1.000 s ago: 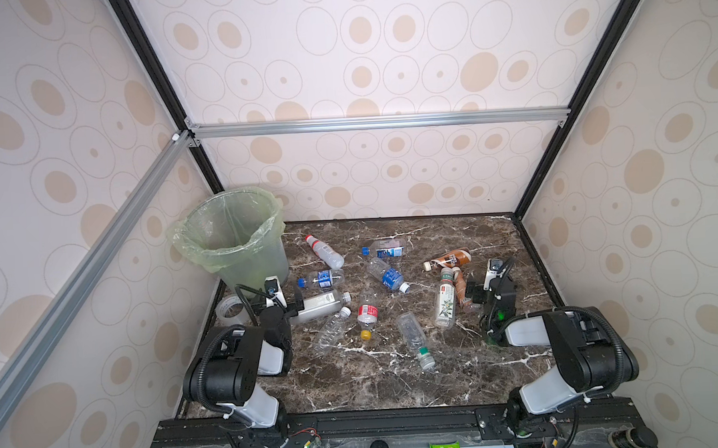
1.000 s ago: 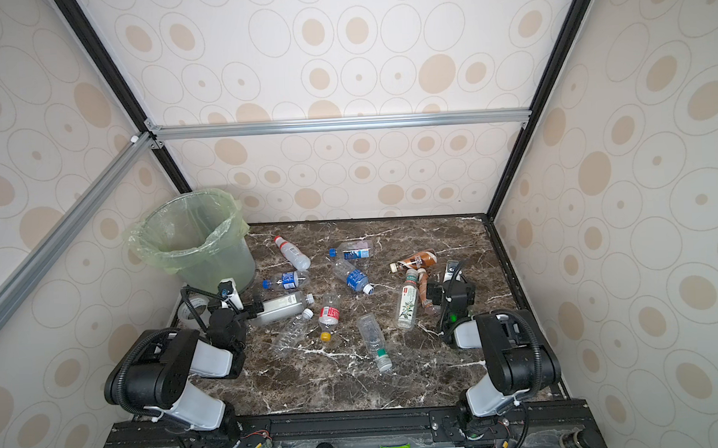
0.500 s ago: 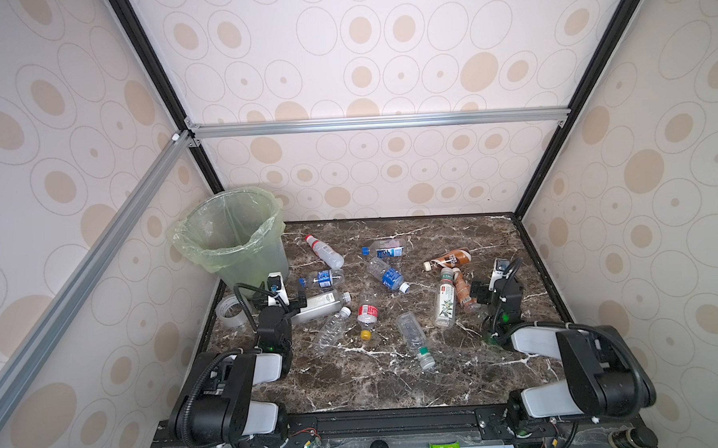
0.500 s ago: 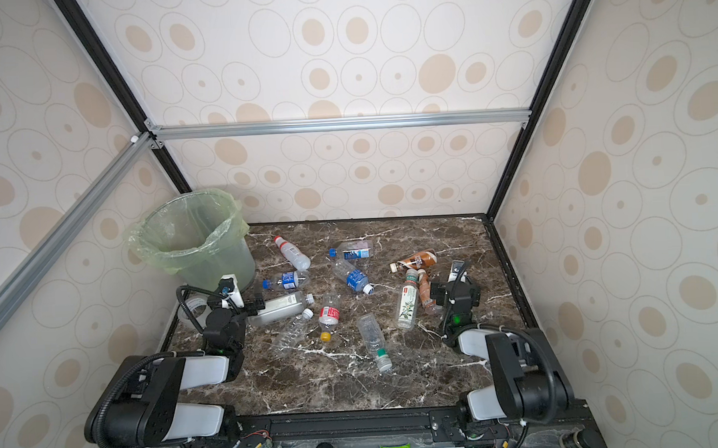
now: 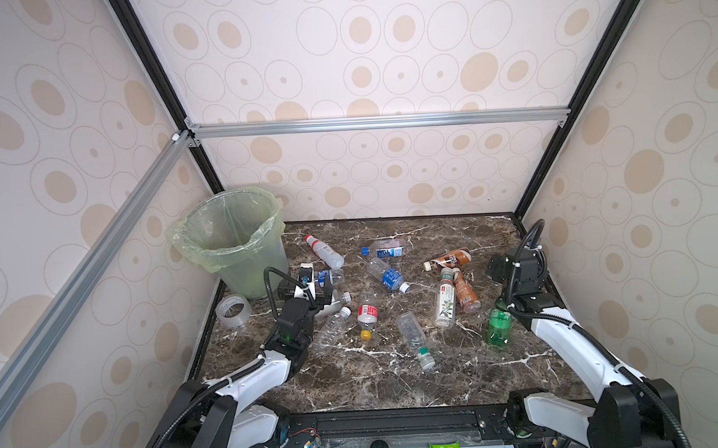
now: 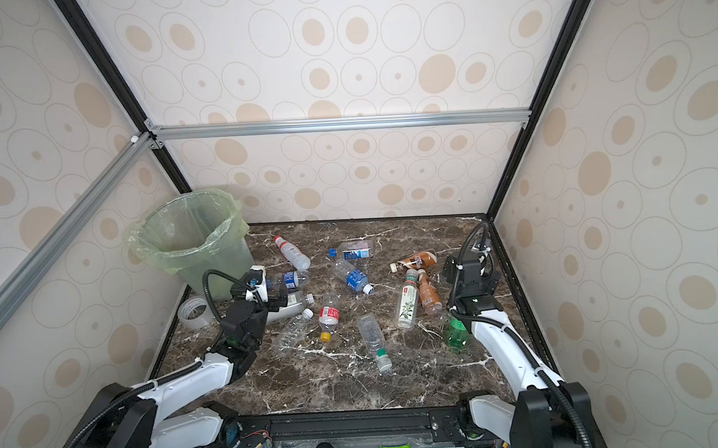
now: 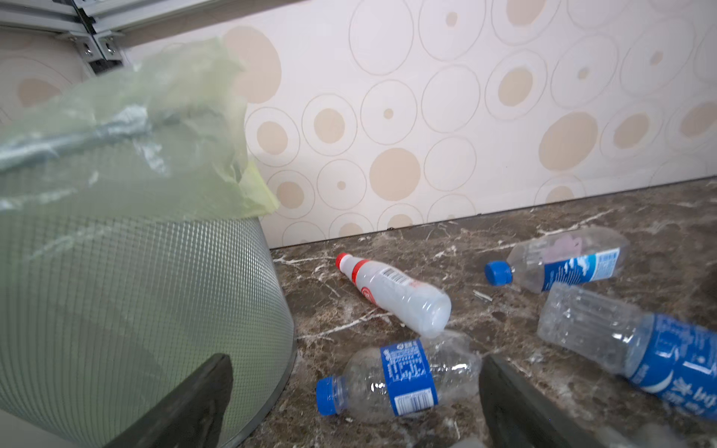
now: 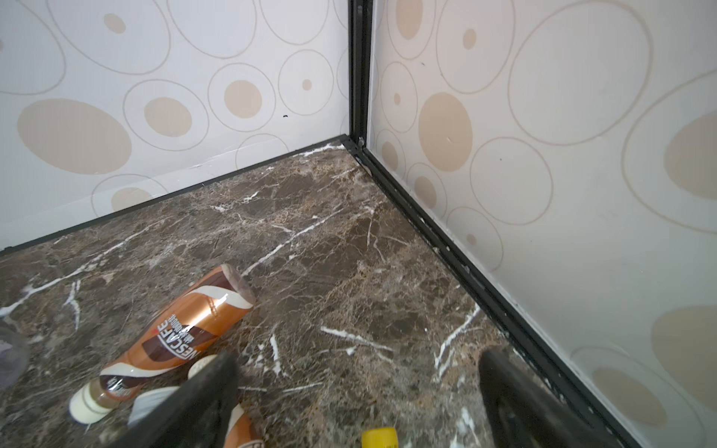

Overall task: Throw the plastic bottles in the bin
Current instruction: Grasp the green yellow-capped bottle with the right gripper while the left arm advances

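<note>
Barely begun, by the look of it. Nothing visible inside the bin (image 5: 264,275), upright in the far left corner of the bench (image 5: 356,383). Roughly a dozen plastic bottles (image 5: 386,276) scattered loose across the marble, all yet to be thrown. At the left gripper (image 5: 316,283), fingers (image 7: 194,399) spread wide and empty, high before a blue-labelled bottle (image 7: 403,382) beside the bin's base. At the right gripper (image 5: 513,266), same wide, empty spread, near a brown coffee bottle (image 8: 182,333).

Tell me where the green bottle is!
In both top views the green bottle is on the right side of the table, beside the right arm and just right of the white-label bottle.
</note>
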`<state>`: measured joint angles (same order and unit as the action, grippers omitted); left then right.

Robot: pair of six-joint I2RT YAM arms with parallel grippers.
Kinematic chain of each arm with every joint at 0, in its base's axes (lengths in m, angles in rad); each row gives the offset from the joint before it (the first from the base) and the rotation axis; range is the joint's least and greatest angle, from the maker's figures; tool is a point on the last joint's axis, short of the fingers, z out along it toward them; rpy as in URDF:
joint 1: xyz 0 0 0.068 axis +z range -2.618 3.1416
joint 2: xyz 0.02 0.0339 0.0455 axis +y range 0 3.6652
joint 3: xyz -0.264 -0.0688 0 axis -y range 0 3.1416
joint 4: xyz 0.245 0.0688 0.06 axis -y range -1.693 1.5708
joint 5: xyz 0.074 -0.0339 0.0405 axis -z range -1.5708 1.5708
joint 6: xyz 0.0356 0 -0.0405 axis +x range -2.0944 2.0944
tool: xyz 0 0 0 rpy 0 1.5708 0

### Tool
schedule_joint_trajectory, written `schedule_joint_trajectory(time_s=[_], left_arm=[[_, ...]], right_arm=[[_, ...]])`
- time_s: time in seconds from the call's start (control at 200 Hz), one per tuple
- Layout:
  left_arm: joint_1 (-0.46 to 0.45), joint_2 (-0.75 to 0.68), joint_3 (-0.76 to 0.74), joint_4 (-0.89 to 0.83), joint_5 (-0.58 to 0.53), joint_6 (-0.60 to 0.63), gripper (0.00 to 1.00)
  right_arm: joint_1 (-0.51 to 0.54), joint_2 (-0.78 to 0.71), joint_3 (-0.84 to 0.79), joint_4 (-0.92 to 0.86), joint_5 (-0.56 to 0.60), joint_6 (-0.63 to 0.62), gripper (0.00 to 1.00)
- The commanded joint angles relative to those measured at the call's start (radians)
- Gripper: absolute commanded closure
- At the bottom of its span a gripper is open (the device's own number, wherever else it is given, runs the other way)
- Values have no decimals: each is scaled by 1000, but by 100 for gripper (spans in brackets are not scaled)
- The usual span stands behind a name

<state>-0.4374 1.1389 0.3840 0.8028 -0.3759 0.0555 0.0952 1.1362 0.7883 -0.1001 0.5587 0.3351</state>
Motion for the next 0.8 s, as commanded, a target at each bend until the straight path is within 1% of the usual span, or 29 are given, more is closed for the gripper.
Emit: schedule_joint_trajectory(time_s=[0.0, 0.03, 0.055, 0.125, 0.19, 0.26, 0.355, 0.47, 0.54, 0.57, 0.6, 0.645, 0.715, 0.795], left_arm=[[-20, -52, 129, -193, 46, -116, 1], [-21, -51, 155, -220, 102, -136, 1], [-30, -45, 176, -237, 129, -155, 1], [-69, -17, 239, -284, 138, -216, 1], [-128, 15, 280, -287, 130, -236, 1], [-201, 55, 319, -283, 141, -224, 1], [-300, 120, 388, -319, 141, -163, 1], [-360, 190, 461, -381, 129, -159, 1], [-403, 212, 466, -365, 99, -127, 1], [-423, 216, 462, -347, 70, -110, 1], [-443, 218, 455, -324, 35, -99, 1], [-464, 217, 442, -294, 20, -87, 1], [-480, 221, 435, -275, 20, -100, 1], [-489, 238, 455, -321, 21, -139, 1]], right_arm=[[0, -4, 63, -347, 5, 131, 0], [0, 4, 70, -380, 0, 130, 0], [-1, 11, 78, -418, -4, 137, 0], [-7, 15, 79, -508, -57, 161, 0], [-12, -7, 54, -556, -125, 185, 0], [-12, -50, 18, -599, -181, 199, 0], [-13, -122, -32, -646, -231, 220, 0], [-15, -185, -93, -688, -272, 256, 0], [-15, -217, -129, -687, -287, 273, 0], [-17, -228, -139, -678, -299, 280, 0], [-17, -233, -149, -667, -316, 288, 0], [-20, -226, -163, -645, -341, 297, 0], [-24, -185, -175, -619, -354, 304, 0], [-31, -138, -178, -594, -367, 288, 1]])
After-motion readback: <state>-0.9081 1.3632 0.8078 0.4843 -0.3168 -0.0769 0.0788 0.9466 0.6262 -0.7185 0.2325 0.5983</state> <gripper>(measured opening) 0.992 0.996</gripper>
